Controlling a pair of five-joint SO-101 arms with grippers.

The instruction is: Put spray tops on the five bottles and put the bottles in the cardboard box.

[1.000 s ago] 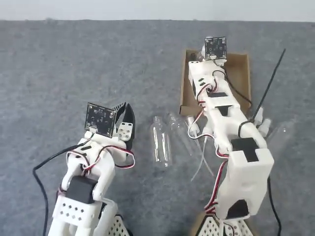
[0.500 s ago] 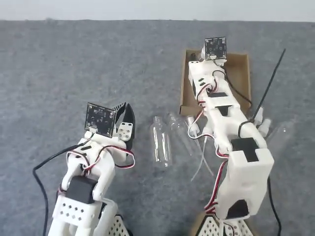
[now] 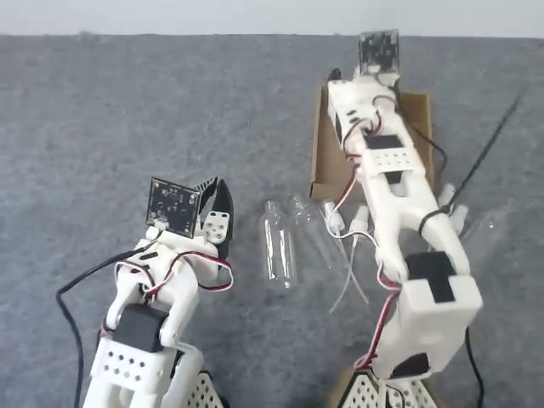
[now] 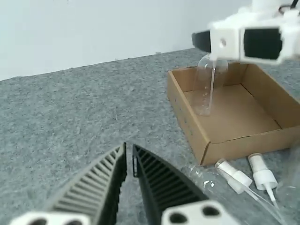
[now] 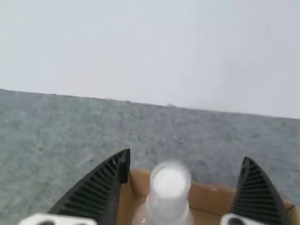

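- Presently, the cardboard box point(image 3: 412, 119) holds one capped bottle point(image 4: 205, 89), upright in its far corner; judged step: boxing that bottle, all but complete.
- Right gripper point(image 5: 185, 158): jaws wide apart, straddling the bottle's top without contact.
- Left gripper point(image 4: 129, 146): jaws together, empty, well apart from the box.
- Two uncapped bottles point(image 3: 278, 246) lie beside loose spray tops point(image 3: 333, 219) near the box; the next move calls for lifting clear, then capping one.
- Writing: none legible.
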